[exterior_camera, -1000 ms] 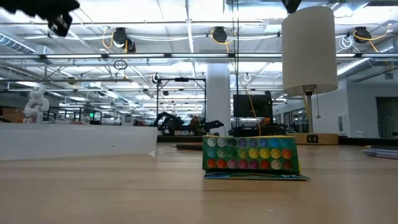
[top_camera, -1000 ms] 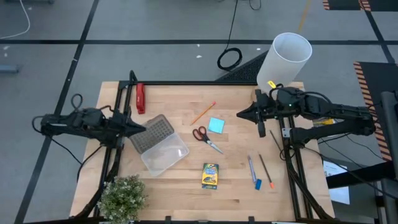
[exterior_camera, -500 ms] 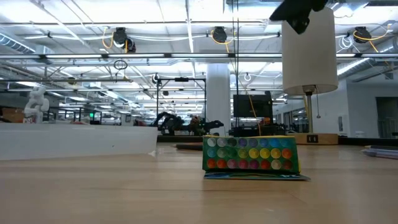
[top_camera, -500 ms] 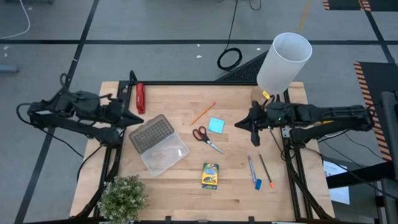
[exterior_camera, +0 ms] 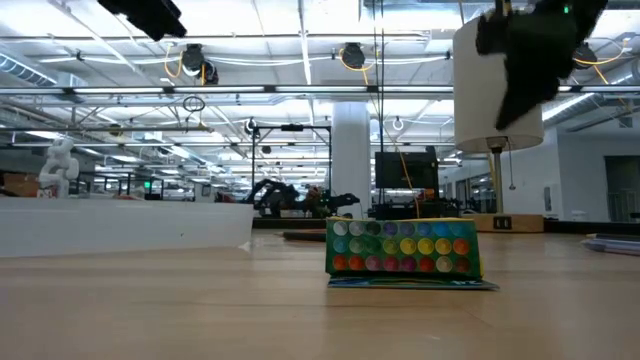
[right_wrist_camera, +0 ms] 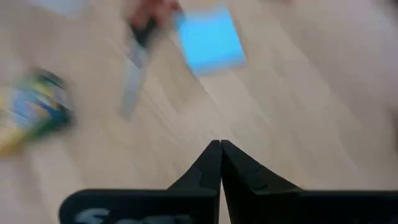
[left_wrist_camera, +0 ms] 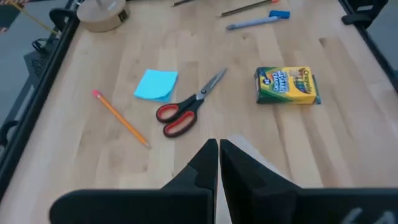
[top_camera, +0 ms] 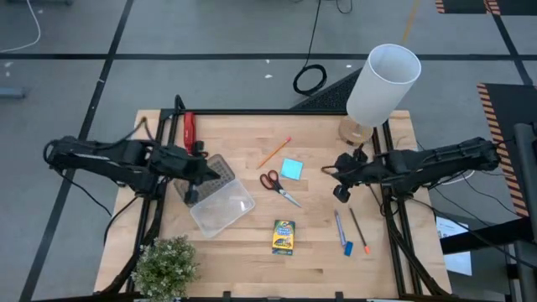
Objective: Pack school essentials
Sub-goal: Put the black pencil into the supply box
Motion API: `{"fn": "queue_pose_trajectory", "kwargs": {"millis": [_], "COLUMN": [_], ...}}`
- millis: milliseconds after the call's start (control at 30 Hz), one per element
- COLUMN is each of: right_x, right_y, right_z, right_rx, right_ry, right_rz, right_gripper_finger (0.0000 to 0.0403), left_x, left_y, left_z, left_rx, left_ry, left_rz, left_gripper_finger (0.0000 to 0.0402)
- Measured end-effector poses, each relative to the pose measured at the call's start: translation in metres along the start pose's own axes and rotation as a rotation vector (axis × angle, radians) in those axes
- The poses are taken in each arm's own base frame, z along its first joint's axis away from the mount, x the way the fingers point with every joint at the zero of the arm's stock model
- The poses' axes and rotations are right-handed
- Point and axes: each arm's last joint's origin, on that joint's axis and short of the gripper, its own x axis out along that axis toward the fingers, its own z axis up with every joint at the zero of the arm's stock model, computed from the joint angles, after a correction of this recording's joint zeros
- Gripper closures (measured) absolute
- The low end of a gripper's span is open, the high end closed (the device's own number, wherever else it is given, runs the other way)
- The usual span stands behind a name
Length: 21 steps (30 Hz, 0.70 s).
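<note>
With both pairs of jaws closed and empty, we find the red-handled steel scissors lying loose on the table just ahead of the left gripper, long axis diagonal to its reach, farther ahead of the right gripper.

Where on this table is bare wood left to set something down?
Free: the strip between the crayon box and plant, and the far edge between the red tool and lamp base. Crowded: around the scissors, notepad and clear case.
</note>
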Motion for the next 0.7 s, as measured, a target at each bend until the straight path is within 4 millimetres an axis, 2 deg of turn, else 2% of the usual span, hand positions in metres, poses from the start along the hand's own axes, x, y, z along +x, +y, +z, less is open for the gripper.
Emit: {"fn": "queue_pose_trajectory", "kwargs": {"millis": [200,367,700], "right_x": [0.024,0.039,0.060], "right_y": [-0.011,-0.016,-0.016], "right_z": [-0.009,-0.015,-0.020], "right_rx": [0.114,0.178,0.160], "right_ry": [0.243,0.425,0.579], "right_rz": [-0.226,-0.355,-0.511], "right_gripper_finger": [0.0377,0.0344,0.0263], "left_x": [0.011,0.011,0.011], "left_y": [-0.001,-0.001,-0.001], "left_z": [0.001,0.001,0.001], "left_rx": [0.046,0.028,0.021], "left_ry": [-0.024,-0.020,-0.021], "left_rz": [0.007,0.005,0.004], "left_gripper_finger": [0.0380,0.0380,0.0380]}}
